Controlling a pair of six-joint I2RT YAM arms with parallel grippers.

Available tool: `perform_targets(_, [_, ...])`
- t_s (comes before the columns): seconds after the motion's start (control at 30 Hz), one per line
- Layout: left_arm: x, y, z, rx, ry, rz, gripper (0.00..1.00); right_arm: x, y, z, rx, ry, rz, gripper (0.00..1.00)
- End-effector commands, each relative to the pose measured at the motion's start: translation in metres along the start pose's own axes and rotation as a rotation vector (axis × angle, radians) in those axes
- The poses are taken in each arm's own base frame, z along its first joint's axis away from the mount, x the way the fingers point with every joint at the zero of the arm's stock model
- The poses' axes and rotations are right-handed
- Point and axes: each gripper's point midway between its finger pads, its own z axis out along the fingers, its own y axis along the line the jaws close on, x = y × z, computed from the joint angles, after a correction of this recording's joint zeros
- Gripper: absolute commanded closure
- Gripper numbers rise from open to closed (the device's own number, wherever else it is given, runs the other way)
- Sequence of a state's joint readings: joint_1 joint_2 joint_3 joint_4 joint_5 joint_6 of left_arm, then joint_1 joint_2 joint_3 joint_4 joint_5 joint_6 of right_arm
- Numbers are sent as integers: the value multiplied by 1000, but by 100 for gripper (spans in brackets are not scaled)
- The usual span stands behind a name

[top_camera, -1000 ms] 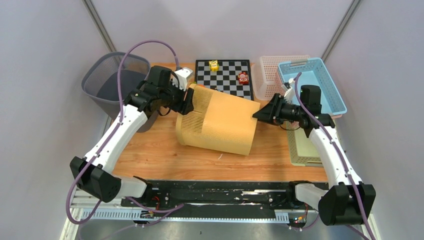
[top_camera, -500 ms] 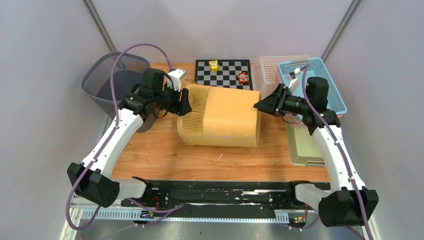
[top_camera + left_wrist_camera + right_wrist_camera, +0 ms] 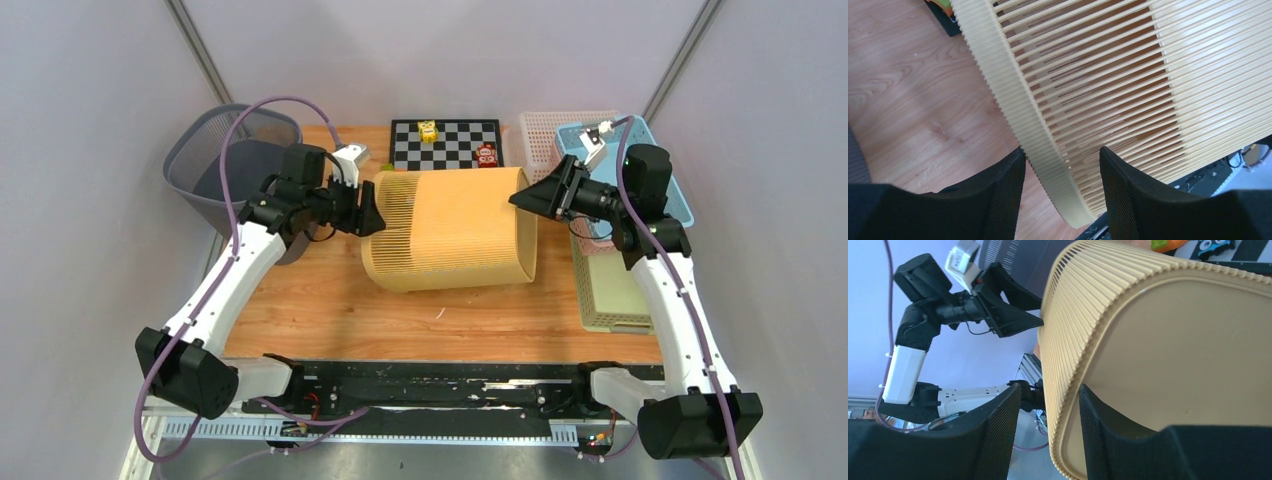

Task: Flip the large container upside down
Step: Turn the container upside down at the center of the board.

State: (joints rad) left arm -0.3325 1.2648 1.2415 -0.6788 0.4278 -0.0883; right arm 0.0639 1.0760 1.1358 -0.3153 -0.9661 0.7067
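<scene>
Pale lilac walls (image 3: 100, 80) close in on three sides of a wooden tabletop (image 3: 300, 300). The container (image 3: 450, 230) - yellow, slatted - lies on its side mid-tabletop, mouth to the left, base to the right, held between the two arms. A grey mesh bin (image 3: 215, 150) stands off the far-left corner. At the right edge a blue basket (image 3: 684, 205) sits on a pink one (image 3: 545, 130), with a green tray (image 3: 605, 290) nearer the arms. A chessboard (image 3: 455, 145) lies at the back with a yellow toy (image 3: 428, 130) and a red one (image 3: 487, 154) on it.

The left tool (image 3: 372, 215) pinches the container's rim; the right tool (image 3: 520, 200) pinches the edge of its base.

Only the overhead view takes in the baskets and tray. The left wrist view alone shows the rim band running between that tool's fingers (image 3: 998, 200), one outside the wall and one inside, with wood grain visible through the slats. The right wrist view alone shows the base as a solid, smooth panel, one finger (image 3: 1108, 425) lying on it and the other outside the slatted wall - the left arm in view beyond.
</scene>
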Motion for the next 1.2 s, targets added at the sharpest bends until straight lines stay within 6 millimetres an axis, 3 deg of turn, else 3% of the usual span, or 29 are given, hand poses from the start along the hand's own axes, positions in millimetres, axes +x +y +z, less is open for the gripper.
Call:
perform_targets(0.0, [13, -59, -2, 302, 38, -4, 44, 6, 52, -2, -163, 56, -60, 50])
perform_targets(0.47, [43, -62, -1, 347, 88, -27, 45, -4, 72, -3, -193, 44, -89, 50])
perform_targets(0.8, [64, -59, -6, 348, 148, 5, 45, -3, 76, 2, -206, 59, -110, 49])
perform_targets(1.17, [78, -36, 1, 234, 173, 34, 45, 1, 80, 18, -233, 98, -169, 40])
